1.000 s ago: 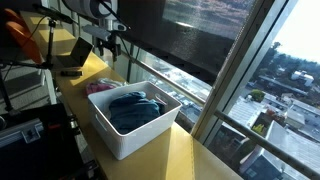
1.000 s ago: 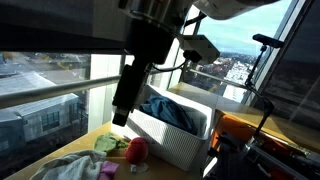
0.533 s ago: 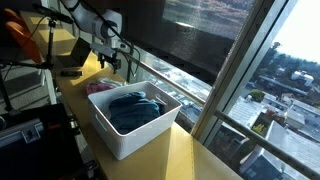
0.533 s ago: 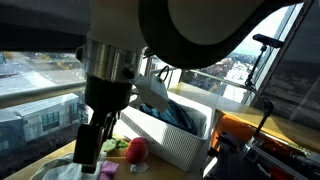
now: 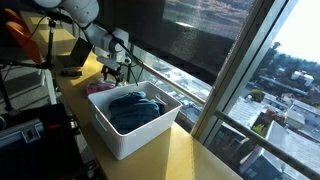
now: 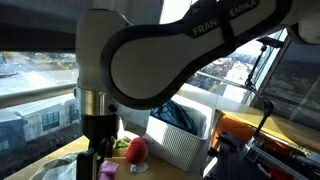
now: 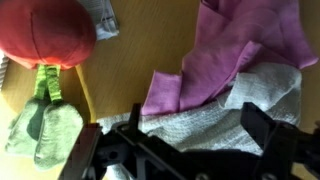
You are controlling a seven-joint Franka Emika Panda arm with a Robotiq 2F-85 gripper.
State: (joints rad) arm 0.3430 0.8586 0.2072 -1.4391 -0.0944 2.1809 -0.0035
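Now low over the table (image 7: pixel 128 55), gripper (image 7: pixel 175 150) hangs wide open, holding nothing. Grey cloth (image 7: pixel 195 122) lies crumpled directly between the jaws, partly over a purple cloth (image 7: pixel 235 45); red plush (image 7: pixel 45 35) with green leaves is beside it. Likely light, limp, not slippery. Best pinch a raised fold mid-heap; the purple one may drag along.
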